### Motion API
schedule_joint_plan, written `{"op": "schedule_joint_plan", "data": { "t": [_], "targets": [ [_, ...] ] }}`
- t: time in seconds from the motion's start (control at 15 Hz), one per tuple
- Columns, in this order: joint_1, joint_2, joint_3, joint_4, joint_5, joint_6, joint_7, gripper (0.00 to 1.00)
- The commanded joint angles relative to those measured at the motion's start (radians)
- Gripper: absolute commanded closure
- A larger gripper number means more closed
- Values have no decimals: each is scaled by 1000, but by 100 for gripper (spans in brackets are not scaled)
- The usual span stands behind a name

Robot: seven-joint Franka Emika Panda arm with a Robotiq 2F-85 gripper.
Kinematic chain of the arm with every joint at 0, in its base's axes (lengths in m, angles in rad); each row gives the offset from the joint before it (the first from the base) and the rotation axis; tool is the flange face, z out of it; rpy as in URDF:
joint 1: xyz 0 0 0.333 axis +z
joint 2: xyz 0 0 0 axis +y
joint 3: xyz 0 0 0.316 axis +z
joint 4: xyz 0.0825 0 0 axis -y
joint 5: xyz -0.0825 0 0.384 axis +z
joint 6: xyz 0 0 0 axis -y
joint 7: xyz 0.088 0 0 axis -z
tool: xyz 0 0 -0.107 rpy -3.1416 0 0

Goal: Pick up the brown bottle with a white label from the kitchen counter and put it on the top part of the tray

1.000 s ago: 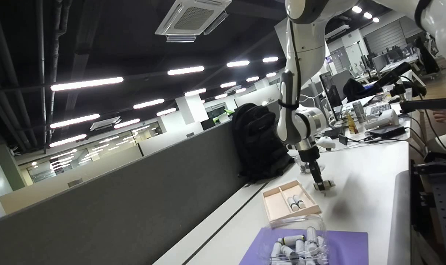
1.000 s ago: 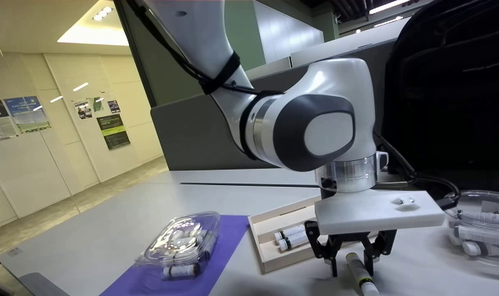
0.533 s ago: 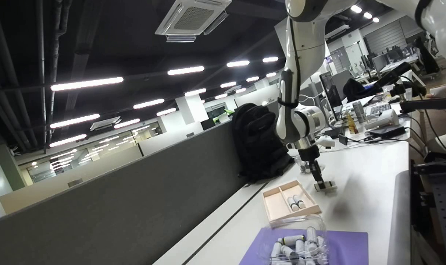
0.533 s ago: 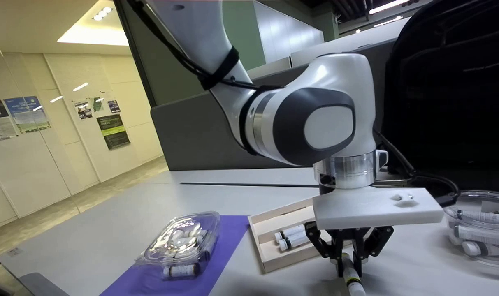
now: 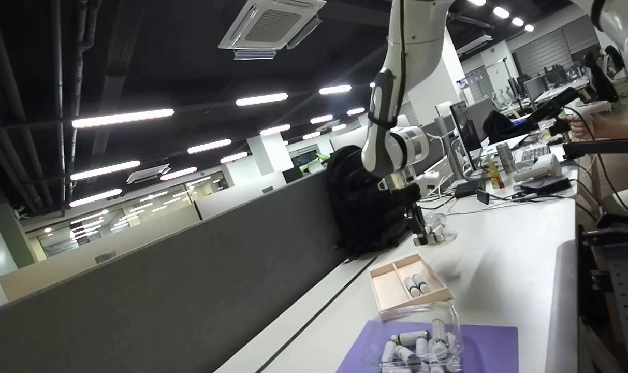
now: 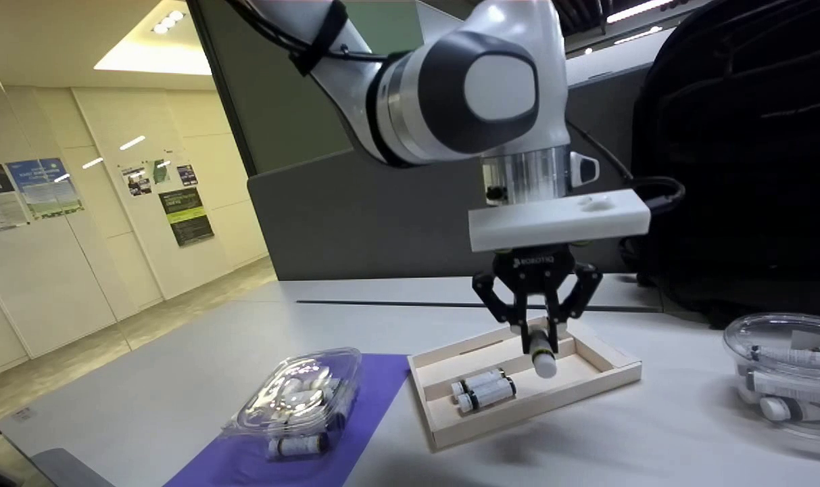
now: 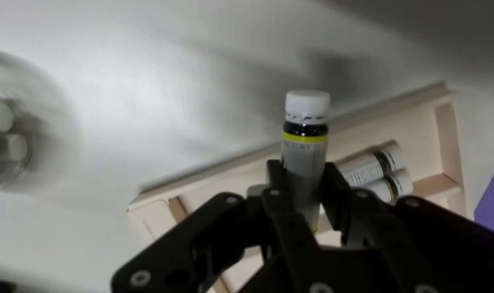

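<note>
Bottle (image 7: 304,158): you've lifted it off the counter (image 6: 200,352), now higher than the tray (image 6: 538,405).
Gripper (image 6: 539,343): clamped round the bottle.

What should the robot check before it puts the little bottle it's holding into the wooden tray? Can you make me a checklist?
1. Gripper has the bottle: ok, jaws closed on its sides.
2. Grip tight enough not to slip: cannot tell.
3. White cap on: ok.
4. Bottle up off the counter: ok, held in the air.
5. Bottle right over the tray: cannot tell; in the wrist view, its cap shows past the edge.
6. Room beside the two bottles in the tray: ok, bare wood shows there.
</note>
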Motion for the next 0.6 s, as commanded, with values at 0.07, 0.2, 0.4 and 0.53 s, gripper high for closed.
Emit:
{"op": "schedule_joint_plan", "data": {
  "t": [0.07, 0.2, 0.4, 0.53],
  "targets": [
    [90, 56, -37, 168, -16, -47, 168, 93],
    [109, 108, -42, 225, -23, -34, 218, 93],
    [175, 93, -39, 205, -49, -37, 340, 93],
    [180, 144, -24, 232, -42, -21, 387, 93]
  ]
}}
